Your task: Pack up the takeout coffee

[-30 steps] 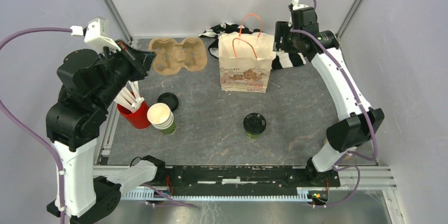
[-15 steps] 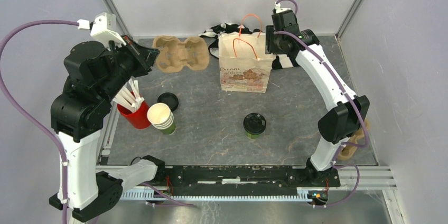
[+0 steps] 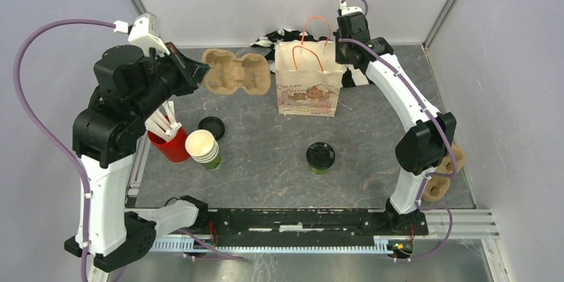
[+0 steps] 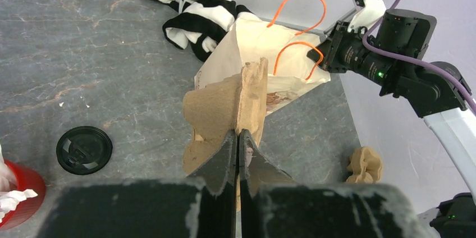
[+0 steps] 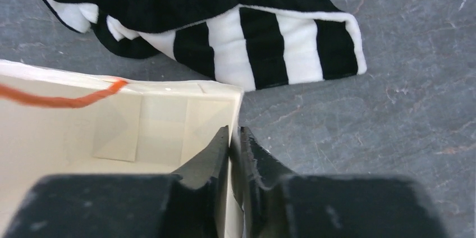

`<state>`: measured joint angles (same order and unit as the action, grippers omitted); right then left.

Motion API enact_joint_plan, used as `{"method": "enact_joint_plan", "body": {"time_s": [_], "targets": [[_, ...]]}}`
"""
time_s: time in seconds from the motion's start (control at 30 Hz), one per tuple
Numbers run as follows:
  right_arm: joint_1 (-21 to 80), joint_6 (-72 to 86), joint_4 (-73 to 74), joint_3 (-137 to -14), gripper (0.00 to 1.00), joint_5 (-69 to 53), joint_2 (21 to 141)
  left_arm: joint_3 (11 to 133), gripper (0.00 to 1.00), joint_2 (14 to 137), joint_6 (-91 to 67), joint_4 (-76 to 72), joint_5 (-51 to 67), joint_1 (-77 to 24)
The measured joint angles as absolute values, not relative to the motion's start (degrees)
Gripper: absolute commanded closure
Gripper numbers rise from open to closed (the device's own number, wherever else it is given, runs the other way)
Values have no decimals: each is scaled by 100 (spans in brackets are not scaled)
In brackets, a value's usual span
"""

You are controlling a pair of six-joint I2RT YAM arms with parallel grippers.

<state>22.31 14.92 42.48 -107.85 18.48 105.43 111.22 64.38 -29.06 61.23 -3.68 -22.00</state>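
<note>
**Both grippers occupied at the back, coffee alone near the front**

The grey tabletop [image 3: 266, 175] carries everything. At its back middle the paper bag [image 3: 309, 92] stands upright and open, its orange handles up. A black-and-white striped cloth [image 5: 224, 24] lies crumpled just behind the bag.

The right gripper [image 5: 230, 134] reaches over the bag's right rear corner. Its jaws are pinched together on the top edge of the bag's wall, one finger inside and one outside.

The left gripper [image 4: 237, 137] is raised over the back left. It is clamped tight on the edge of a brown moulded cup carrier [image 3: 236, 76], which it holds in the air just left of the bag. A second carrier [image 3: 444, 174] lies at the tabletop's right edge, partly hidden behind the right arm.

On the left stand a red cup [image 3: 169, 147] with white sticks and, touching it, a stack of green cups [image 3: 203, 147].

The takeout coffee [image 3: 320, 157] stands upright with its black lid on, in front of the bag. It is well apart from both grippers and untouched.

A loose black lid [image 3: 211, 126] lies flat just behind the stack.
</note>
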Motion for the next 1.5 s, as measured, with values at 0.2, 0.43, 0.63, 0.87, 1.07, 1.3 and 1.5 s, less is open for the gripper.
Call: {"method": "enact_joint_plan", "body": {"time_s": [0.2, 0.43, 0.63, 0.87, 1.07, 1.3, 1.5], "targets": [[2257, 1083, 3894, -10783, 100, 1577, 10523, 11142, 98, 6493, -2917, 6195, -285, -2200], [2370, 613, 3192, -9865, 100, 1007, 9745, 11861, 98, 6790, -2969, 6611, -506, -2200], [2534, 580, 2679, -9258, 100, 707, 9045, 11924, 98, 6685, -3059, 6600, -475, -2200], [2622, 829, 2528, -9229, 100, 502, 8982, 11504, 98, 6639, -3262, 6246, -193, -2200], [2626, 1249, 2512, -9024, 100, 493, 8884, 11102, 98, 6733, -3472, 5789, 45, -2200], [2626, 1758, 2353, -8543, 100, 388, 8589, 10597, 98, 6753, -3647, 5505, 150, -2200], [2641, 1990, 2274, -8486, 100, 202, 8565, 10586, 98, 6772, -3651, 5315, 154, -2200]]}}
